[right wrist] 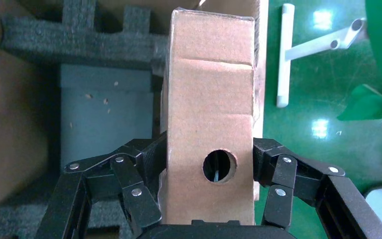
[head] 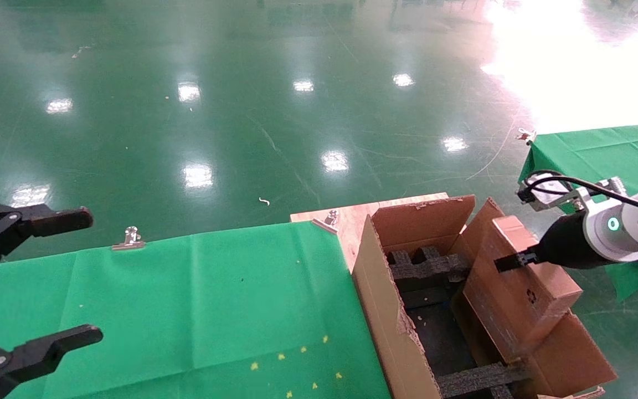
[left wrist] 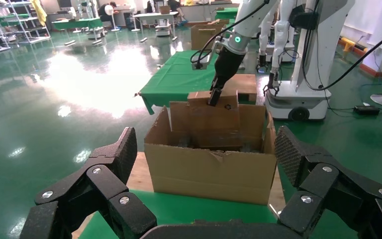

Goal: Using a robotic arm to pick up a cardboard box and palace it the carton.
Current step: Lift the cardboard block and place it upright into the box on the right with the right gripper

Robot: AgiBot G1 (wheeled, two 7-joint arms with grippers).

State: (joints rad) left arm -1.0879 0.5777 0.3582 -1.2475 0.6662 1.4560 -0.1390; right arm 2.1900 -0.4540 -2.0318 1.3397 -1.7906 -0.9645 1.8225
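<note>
Nearest, at the lower left of the head view, the left gripper (head: pixel 42 282) hangs over the green cloth (head: pixel 214 310) with its black fingers spread wide and nothing between them. A silver clip (head: pixel 129 238) pins the cloth's far edge, and yellow specks lie on it low in the frame.

Right of the cloth stands the carton (head: pixel 377 310), open, its ragged flaps turned up and black foam blocks (head: pixel 427 266) lining the inside. It rests on a wooden board (head: pixel 346 216) that shows beyond the cloth's corner.

Over the carton's right side, in the right middle of the frame, the right gripper (head: pixel 510 260) of the robotic arm (head: pixel 623 224) is clenched on the cardboard box (head: pixel 524 288). The box is tilted, its lower end dipping inside the carton against the right-hand flap, its upper end raised above the rim. In the right wrist view the black fingers (right wrist: pixel 139 199) press the box (right wrist: pixel 211 124) from both sides, with its round hole (right wrist: pixel 220 166) between them at the bottom centre and the foam blocks (right wrist: pixel 74 40) in the frame's left half. In the left wrist view the box (left wrist: pixel 214 112) stands up out of the carton (left wrist: pixel 209 169), gripped from above.

Farther off, at the right edge of the head view, a second green-covered table (head: pixel 601 149) stands behind the arm, and the glossy green floor (head: pixel 241 111) fills the upper part of the frame.
</note>
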